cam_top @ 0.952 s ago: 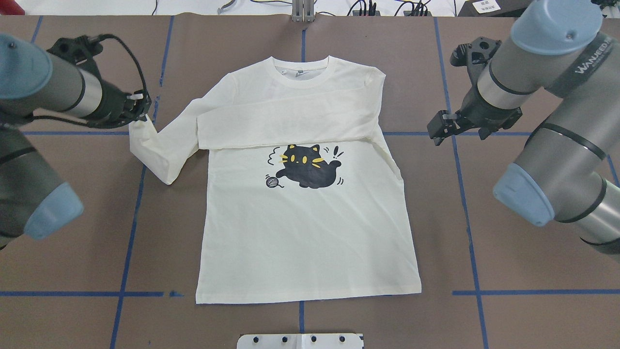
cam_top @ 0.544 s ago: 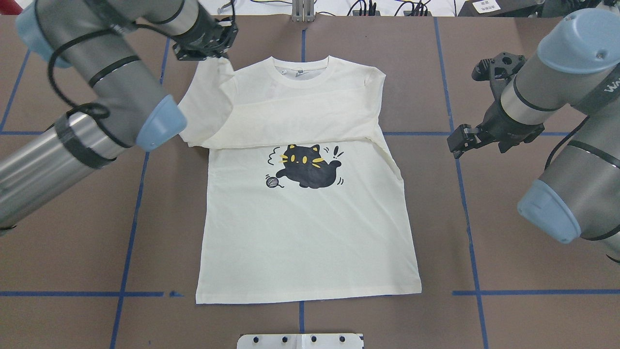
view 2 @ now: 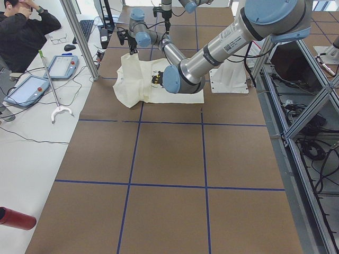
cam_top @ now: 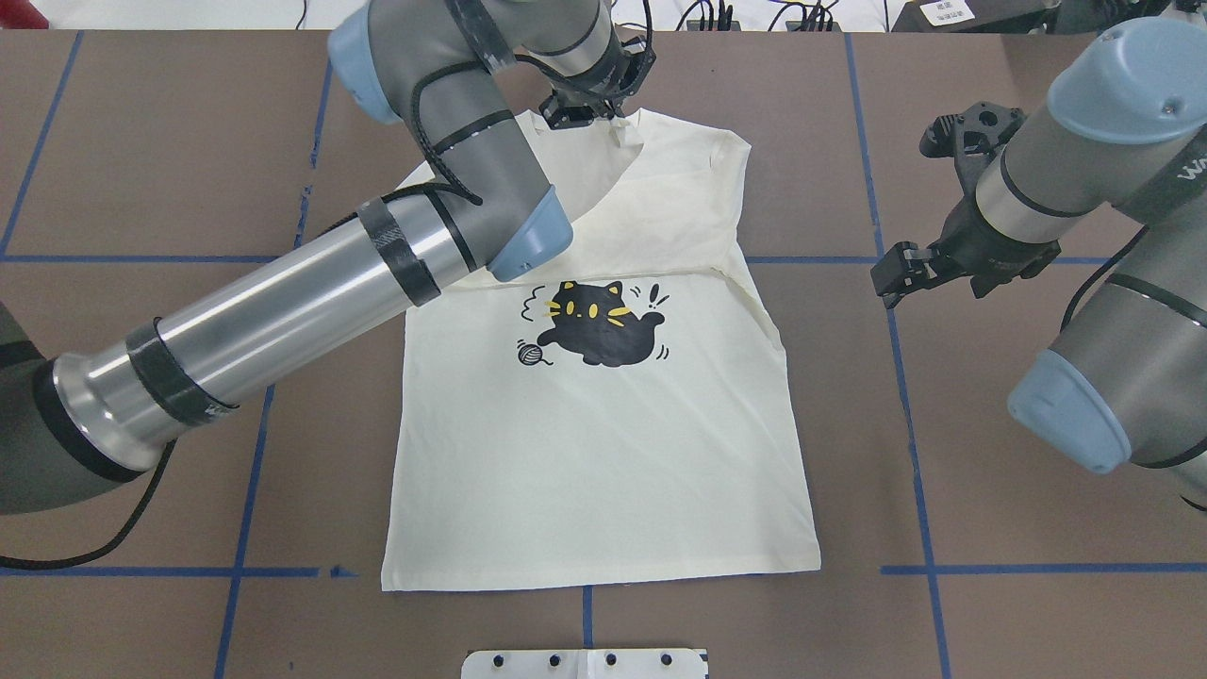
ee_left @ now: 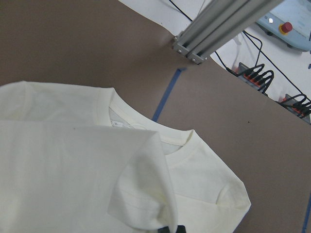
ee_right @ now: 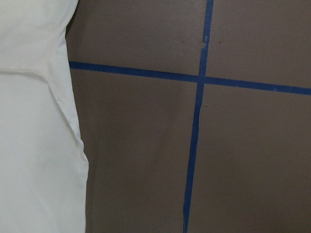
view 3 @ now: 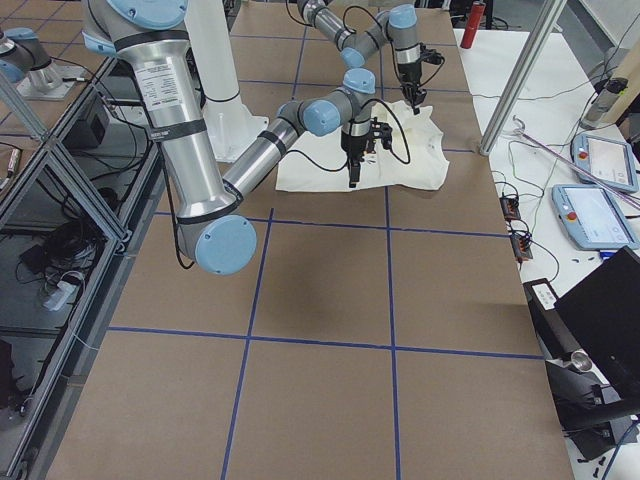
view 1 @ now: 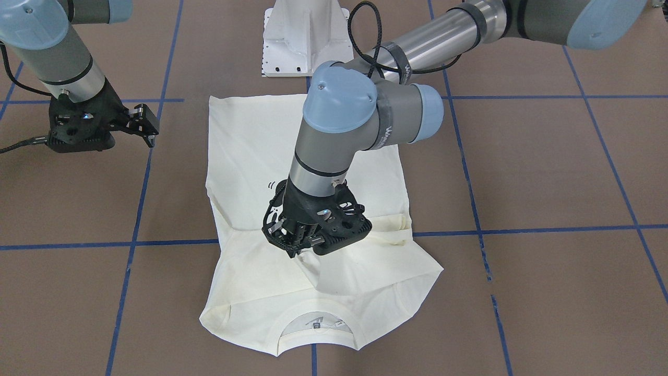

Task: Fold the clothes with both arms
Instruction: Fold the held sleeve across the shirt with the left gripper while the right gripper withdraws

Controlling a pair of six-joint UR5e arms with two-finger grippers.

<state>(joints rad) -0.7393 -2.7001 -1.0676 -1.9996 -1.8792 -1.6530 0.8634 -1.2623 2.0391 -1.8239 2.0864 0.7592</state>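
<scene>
Overhead exterior view first: the left gripper [cam_top: 589,111] is out near the table's far edge, clamped on the cuff of a sleeve [cam_top: 594,160]. It is hauling the sleeve across the top of the shirt [cam_top: 603,471]. The left wrist camera backs that up, with black fingertips pinching cream cloth at the bottom of its picture. From the front-facing camera the sleeve hangs off the jaws in a raised diagonal drape, not laid flat yet, with the cuff just short of the neckband [view 1: 319,339].

The other sleeve [cam_top: 679,240] is down and lying straight across the chest, its lower edge just above the cat print [cam_top: 594,325]. So one sleeve fold looks finished and the second is mid-carry.

The shirt lies print-up in the middle of the table [cam_top: 943,471], neck toward the far edge and hem toward the robot's edge. The body is fully spread and the hem has not been brought up at all.

The right gripper [cam_top: 896,275] hangs off the shirt's right side over bare table, well apart from the cloth and carrying nothing. I can't tell from these angles whether its jaws are parted or closed.

My read is that the task is roughly a third done. Left to do: lay this sleeve flat and let go, then both arms fold the body, hem up toward the neck.
</scene>
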